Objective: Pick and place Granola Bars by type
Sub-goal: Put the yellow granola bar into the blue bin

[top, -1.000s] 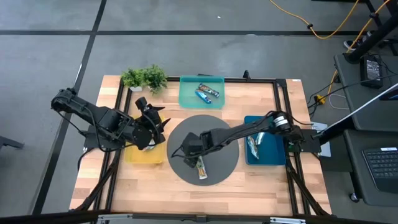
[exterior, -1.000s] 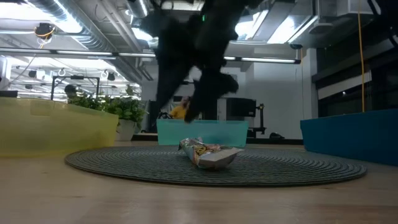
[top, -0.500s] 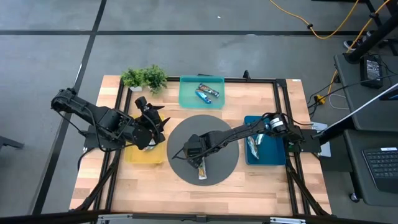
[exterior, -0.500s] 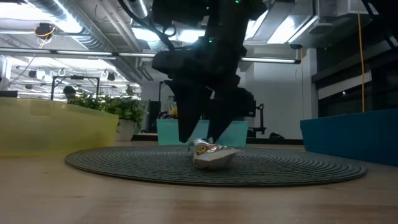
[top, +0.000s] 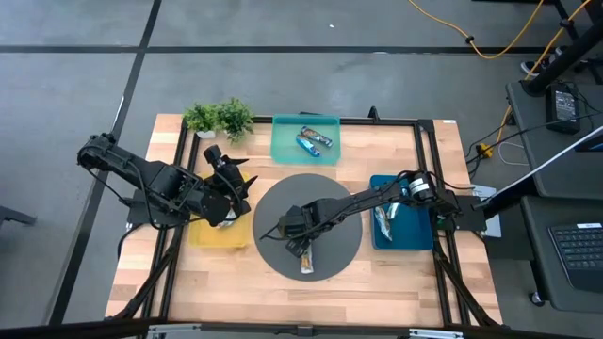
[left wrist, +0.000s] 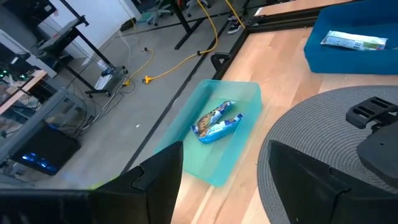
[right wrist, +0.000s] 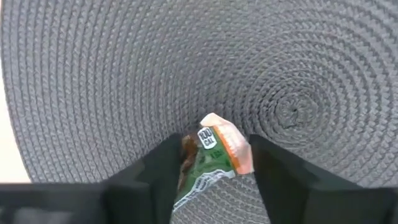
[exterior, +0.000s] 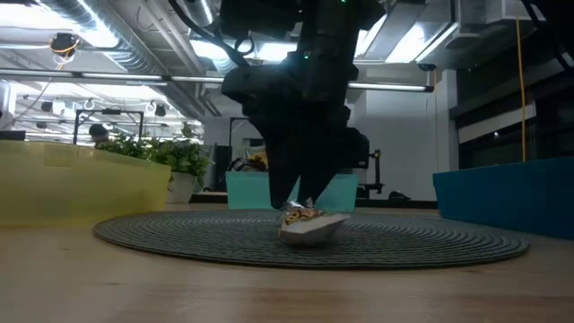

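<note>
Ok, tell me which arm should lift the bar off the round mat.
Right. The right gripper is down on the mat, fingers either side of the granola bar. The left gripper hangs over the yellow tray, away from it.

You look out on a grey concrete floor (top: 283, 85) crossed by dark lines — yellow cables (top: 490, 38) trail toward a desk with a keyboard (top: 577, 247). Beyond the table, ceiling lights (exterior: 408, 40) glare among exposed pipes (exterior: 134, 45).
</note>
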`<action>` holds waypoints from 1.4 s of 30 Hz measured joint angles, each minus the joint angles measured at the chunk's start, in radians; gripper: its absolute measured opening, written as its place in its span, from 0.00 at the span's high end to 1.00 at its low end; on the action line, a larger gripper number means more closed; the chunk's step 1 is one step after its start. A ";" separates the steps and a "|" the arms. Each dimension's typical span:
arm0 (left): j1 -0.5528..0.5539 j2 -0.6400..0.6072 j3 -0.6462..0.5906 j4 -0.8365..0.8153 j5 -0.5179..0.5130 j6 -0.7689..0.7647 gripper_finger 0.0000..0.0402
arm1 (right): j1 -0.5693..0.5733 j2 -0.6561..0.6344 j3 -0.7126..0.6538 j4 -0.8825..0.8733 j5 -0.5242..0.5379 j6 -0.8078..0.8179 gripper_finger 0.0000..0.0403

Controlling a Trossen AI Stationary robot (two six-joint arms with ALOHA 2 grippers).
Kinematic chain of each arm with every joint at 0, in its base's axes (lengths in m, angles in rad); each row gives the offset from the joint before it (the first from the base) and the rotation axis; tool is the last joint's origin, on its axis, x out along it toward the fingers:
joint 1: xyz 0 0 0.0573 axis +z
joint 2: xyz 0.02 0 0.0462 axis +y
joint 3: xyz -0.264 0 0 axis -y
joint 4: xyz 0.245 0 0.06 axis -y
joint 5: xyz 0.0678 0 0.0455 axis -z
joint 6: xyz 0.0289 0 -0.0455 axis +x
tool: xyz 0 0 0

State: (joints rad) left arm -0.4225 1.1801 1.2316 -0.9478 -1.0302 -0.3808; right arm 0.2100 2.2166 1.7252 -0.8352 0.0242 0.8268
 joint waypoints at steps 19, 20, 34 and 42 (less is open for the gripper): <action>0.000 0.000 0.000 0.001 0.000 -0.002 0.44 | 0.000 -0.023 0.078 -0.094 -0.014 -0.170 0.97; 0.000 0.000 0.000 0.001 0.000 -0.002 0.44 | 0.000 -0.023 0.102 -0.127 0.004 -0.186 0.98; 0.000 0.000 0.000 -0.002 0.000 0.001 0.44 | 0.000 -0.025 0.551 -0.564 0.257 -0.328 0.99; 0.000 0.000 0.000 -0.003 0.001 0.001 0.44 | 0.005 -0.120 0.592 -0.671 0.264 -0.301 1.00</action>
State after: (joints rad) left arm -0.4225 1.1801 1.2316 -0.9508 -1.0290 -0.3798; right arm 0.2145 2.0963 2.3173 -1.5059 0.2879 0.5257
